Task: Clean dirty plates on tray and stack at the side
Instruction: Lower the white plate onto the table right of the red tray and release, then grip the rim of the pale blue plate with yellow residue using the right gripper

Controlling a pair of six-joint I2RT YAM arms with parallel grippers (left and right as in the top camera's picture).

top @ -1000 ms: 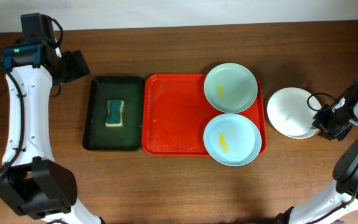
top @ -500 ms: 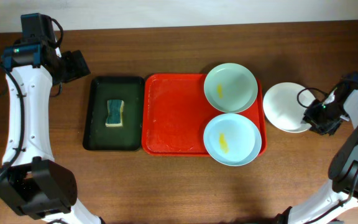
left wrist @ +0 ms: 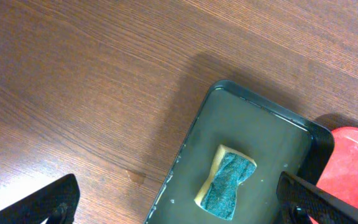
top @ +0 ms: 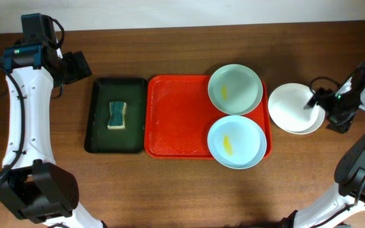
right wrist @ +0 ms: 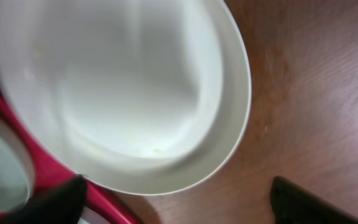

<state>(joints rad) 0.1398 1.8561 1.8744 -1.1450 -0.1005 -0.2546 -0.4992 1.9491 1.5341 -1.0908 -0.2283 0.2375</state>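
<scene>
You have a brown wooden table (top: 189, 183) in front of you, with one arm at each end. The red tray (top: 176, 117) lies in the middle. Its left half is bare and looks wet. The green tray (top: 100, 126) sits just beside it on the left, their rims close together or touching.

Two blue-green plates fill the right half of the red tray: the far plate (top: 235, 88) and the near plate (top: 236, 142), rims almost meeting. Each carries a small yellow smear left of its centre. The white plate (top: 293, 109) lies flat on the table, off the tray, just beside its right rim. In your right wrist view its bowl looks clean.

A sponge (top: 116, 115), green face up over a yellow base, lies in the middle of the green tray.

Your right claw (right wrist: 182, 200) is released. Its fingers stand wide apart at the plate's right edge, with nothing between them. Your left claw (left wrist: 178, 200) is also released and empty, spread wide above the table to the far left of the green tray.
</scene>
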